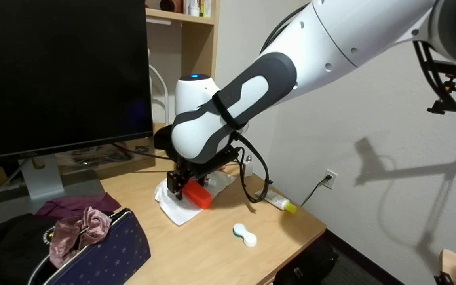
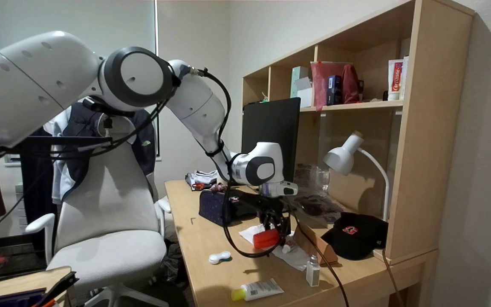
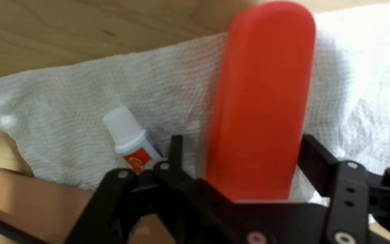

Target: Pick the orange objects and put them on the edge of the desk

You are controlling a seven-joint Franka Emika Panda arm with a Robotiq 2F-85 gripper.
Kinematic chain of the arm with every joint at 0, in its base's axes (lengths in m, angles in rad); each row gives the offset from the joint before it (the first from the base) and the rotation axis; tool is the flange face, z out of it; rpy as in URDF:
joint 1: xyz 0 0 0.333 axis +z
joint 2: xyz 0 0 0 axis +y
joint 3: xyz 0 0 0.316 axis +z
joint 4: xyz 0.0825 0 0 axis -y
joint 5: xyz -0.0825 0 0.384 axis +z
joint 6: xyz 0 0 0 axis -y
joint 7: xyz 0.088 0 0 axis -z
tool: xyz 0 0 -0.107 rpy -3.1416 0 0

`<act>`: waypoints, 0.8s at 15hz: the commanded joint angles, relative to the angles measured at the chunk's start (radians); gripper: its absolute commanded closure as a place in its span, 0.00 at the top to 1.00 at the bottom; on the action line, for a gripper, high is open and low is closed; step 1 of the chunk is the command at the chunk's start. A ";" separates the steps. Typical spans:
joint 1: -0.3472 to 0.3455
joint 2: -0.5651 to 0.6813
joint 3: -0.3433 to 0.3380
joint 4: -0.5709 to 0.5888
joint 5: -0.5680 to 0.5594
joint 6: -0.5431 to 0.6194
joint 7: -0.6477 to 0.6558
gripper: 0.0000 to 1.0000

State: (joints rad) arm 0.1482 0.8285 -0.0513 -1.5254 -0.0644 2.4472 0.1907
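Reading left to right in an exterior view: big black monitor (image 1: 61,75) on a grey stand (image 1: 40,178); navy star-print pouch (image 1: 109,249) in front of it, pink scrunchie (image 1: 95,231) at the pouch's mouth. Then the pale wood of the bench (image 1: 200,257), carrying a creased white cloth (image 1: 180,212).

End effector (image 1: 191,189) hangs low over the cloth, fingers (image 3: 176,149) spread apart, one on each side of the red-orange case (image 1: 198,194). Wrist view gives a plain gap between the case and the finger at left; the finger at right is touching its side or just beside it, cannot tell which. Case straddled, not clamped. It is long and round-ended, lying on the cloth, one end reaching past the cloth's border.

On the cloth: small tube (image 3: 122,125), white cap, red label, partly hidden by the end effector. Further right, a white lens case (image 1: 245,235) on the wood, between the red-orange case and the bench's edge. Small pale bottle (image 1: 248,168), upright, just beside the cloth's corner. White tube (image 1: 276,200) with yellow cap, on its side near the end of the bench. Last, on the wall (image 1: 331,130), an outlet (image 1: 332,182) holding a black plug (image 1: 327,177).
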 commanded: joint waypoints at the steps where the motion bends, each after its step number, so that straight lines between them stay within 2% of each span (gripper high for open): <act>1: -0.013 -0.012 0.017 -0.024 0.013 0.012 -0.006 1.00; 12: -0.022 -0.060 0.026 -0.090 0.015 0.040 -0.017 1.00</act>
State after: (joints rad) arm 0.1453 0.8212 -0.0405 -1.5433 -0.0644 2.4506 0.1903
